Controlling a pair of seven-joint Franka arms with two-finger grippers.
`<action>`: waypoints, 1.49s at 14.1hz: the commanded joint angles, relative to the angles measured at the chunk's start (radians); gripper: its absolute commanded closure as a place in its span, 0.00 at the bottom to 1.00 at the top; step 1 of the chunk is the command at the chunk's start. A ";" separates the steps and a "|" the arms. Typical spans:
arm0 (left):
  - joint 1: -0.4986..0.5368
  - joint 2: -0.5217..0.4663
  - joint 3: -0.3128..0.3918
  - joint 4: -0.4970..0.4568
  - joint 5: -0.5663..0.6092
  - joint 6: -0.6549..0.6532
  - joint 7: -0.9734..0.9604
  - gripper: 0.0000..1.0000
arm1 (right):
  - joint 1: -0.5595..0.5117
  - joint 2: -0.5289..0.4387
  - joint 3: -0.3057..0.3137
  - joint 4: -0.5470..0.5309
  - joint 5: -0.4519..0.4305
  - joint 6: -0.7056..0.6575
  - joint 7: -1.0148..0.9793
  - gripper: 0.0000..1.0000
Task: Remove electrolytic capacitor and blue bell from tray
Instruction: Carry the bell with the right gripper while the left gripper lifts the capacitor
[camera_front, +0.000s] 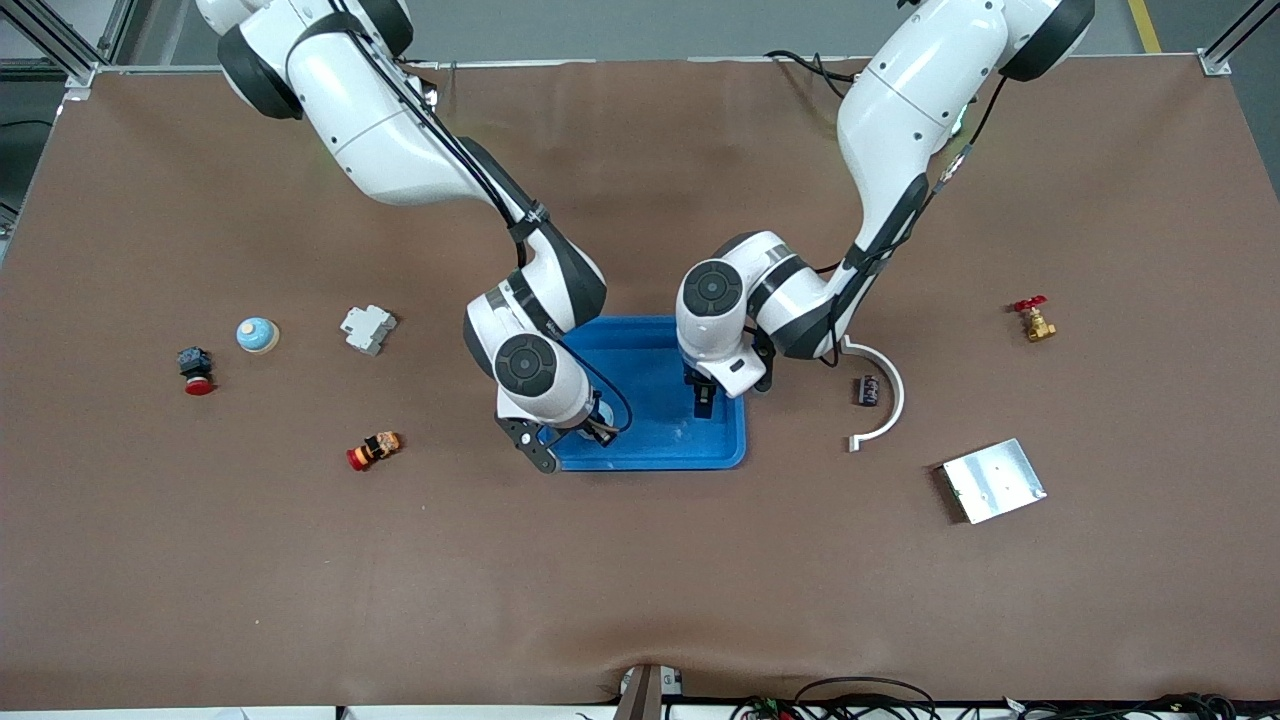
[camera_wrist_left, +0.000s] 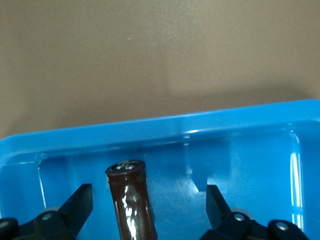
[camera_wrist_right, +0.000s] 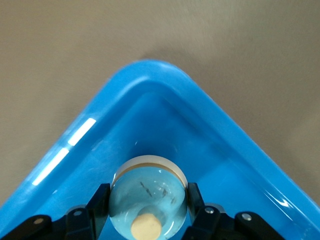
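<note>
Blue bell (camera_wrist_right: 149, 200): sits inside the tray (camera_wrist_right: 150, 75), tucked into the corner at 7 o'clock as the front view shows it. It has a smooth glossy dome, a pale rim band and a tan knob on top. Judged light and rigid but slippery, since the curved shell offers little to bite on. The best hold is low across the widest part, at the rim band. The right jaws are closed on it there, one pad on each flank.

Electrolytic capacitor (camera_wrist_left: 131, 200): a dark brown cylinder with a shiny sleeve, also in the tray, toward 3 o'clock of its middle. Whether it stands or leans cannot be told. Judged very light and stiff, and apt to roll or tip if nudged. It should be taken across the body at mid-length. The left jaws stand wide, one on either side, neither touching it.

Risk: the raised tray rim sits close to the bell, so a straight lift is advised.

Surface (camera_front: 640, 580): a second dome bell (camera_front: 257, 335) lies well apart at 9 o'clock of the tray.
</note>
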 joint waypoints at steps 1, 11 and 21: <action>-0.013 0.014 0.003 0.020 0.030 -0.008 -0.028 0.00 | -0.042 -0.077 0.013 -0.017 0.018 -0.090 -0.096 1.00; -0.027 0.014 0.009 0.020 0.077 -0.008 -0.092 1.00 | -0.390 -0.353 0.011 -0.279 0.099 -0.266 -0.839 1.00; -0.044 -0.001 0.020 0.037 0.159 -0.014 -0.057 1.00 | -0.590 -0.372 -0.013 -0.441 -0.119 -0.130 -1.305 1.00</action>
